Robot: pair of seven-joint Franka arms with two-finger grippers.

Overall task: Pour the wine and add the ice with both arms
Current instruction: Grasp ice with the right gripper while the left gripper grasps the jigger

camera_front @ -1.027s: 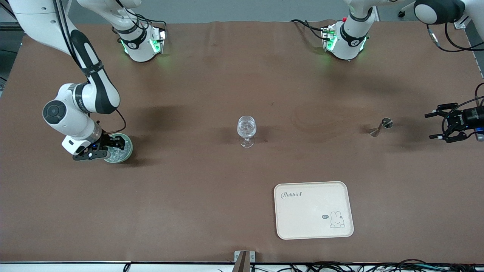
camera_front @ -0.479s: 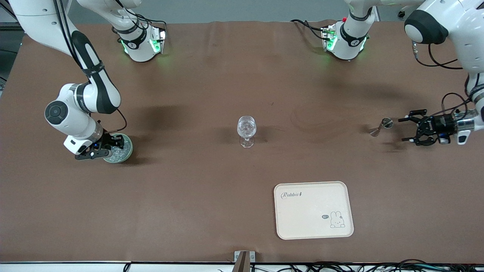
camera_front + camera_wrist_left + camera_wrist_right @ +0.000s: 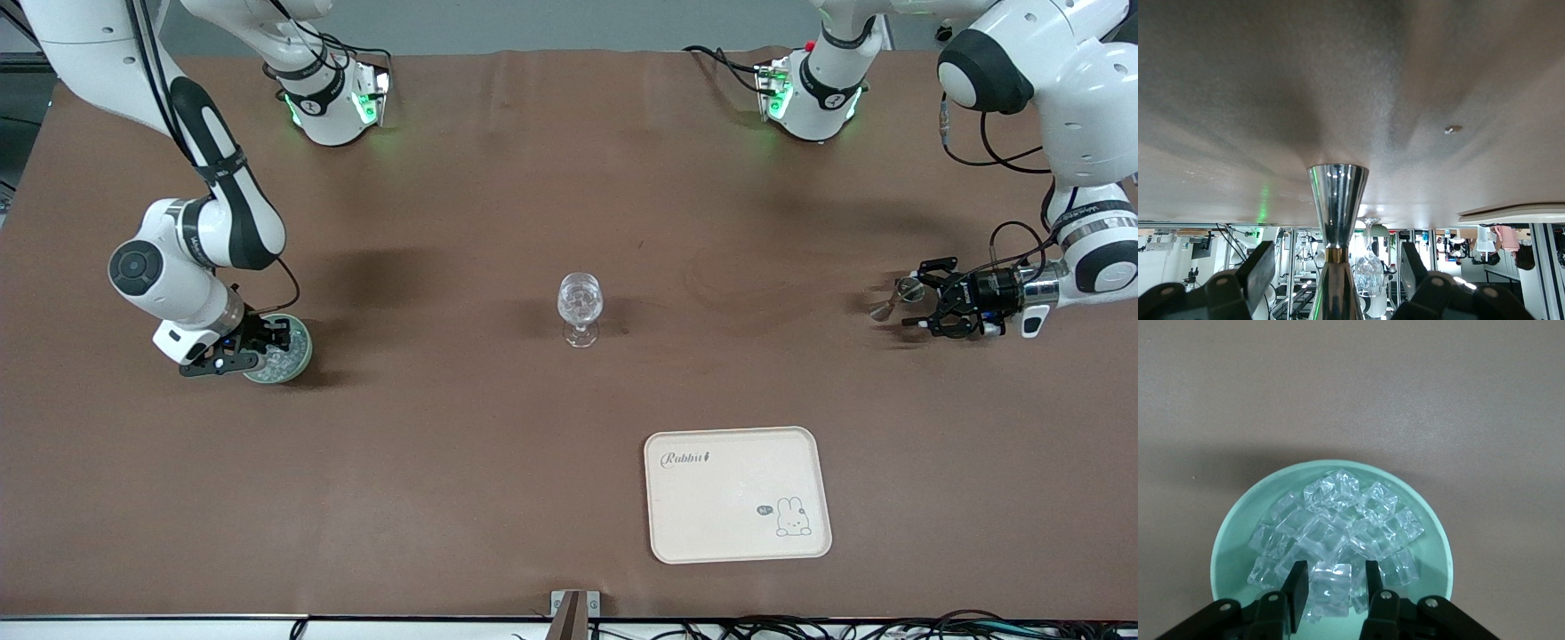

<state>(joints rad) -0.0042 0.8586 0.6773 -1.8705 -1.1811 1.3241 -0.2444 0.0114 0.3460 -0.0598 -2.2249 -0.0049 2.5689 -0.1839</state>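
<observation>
A mint-green bowl (image 3: 283,352) (image 3: 1231,547) heaped with ice (image 3: 1338,527) stands toward the right arm's end of the table. My right gripper (image 3: 258,348) (image 3: 1335,579) dips into it. Its fingers (image 3: 1298,585) straddle one cube (image 3: 1331,583), with a sliver of gap on one side. A steel jigger (image 3: 893,299) (image 3: 1337,197) stands toward the left arm's end. My left gripper (image 3: 917,295) (image 3: 1338,270) is level with it, open, with room on both sides. A stemmed glass (image 3: 580,307) (image 3: 1369,270) stands mid-table. No wine is in sight.
A cream tray (image 3: 738,533) with a rabbit drawing lies nearer the front camera than the glass, toward the left arm's end. Both arm bases (image 3: 331,107) (image 3: 813,98) stand at the back edge. Brown cloth covers the table.
My left gripper has travelled in from the table's end to straddle the jigger, its fingers narrowing slightly. The right gripper's fingers have drawn in around an ice cube.
</observation>
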